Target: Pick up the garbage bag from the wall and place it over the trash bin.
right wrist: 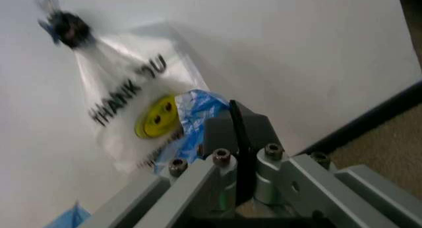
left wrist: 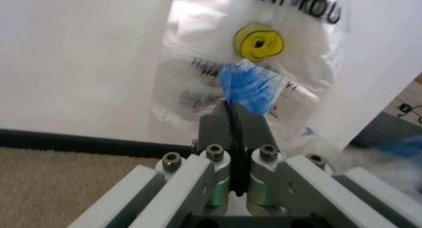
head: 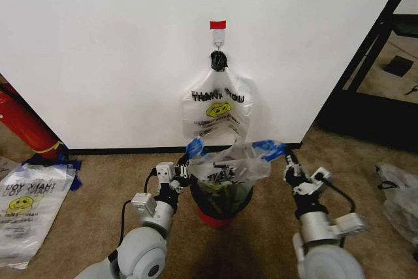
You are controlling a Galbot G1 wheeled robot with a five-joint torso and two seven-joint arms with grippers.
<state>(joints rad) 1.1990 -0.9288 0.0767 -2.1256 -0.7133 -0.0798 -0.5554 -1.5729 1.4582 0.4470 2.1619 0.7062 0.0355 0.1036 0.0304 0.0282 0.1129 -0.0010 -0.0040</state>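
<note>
While both arms reach forward, the left gripper (head: 189, 155) is clamped on one blue patch of the thin clear crinkly garbage bag (head: 228, 169); the right gripper (head: 282, 156) pinches the other patch. Between and below them, the bag drapes over the round red trash bin (head: 221, 206). Beyond, another smiley bag (head: 219, 114) hangs on the white wall (head: 104, 57).

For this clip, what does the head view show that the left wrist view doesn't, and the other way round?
Head view only: the trash bin with the garbage bag stretched over it between both arms, the right gripper holding one blue patch, the red tape strip and hook, and loose bags on the carpet.

Left wrist view only: the left gripper close up, shut on the other blue patch.

Both: the wall, its black baseboard, and a "THANK YOU" bag hanging there.
</note>
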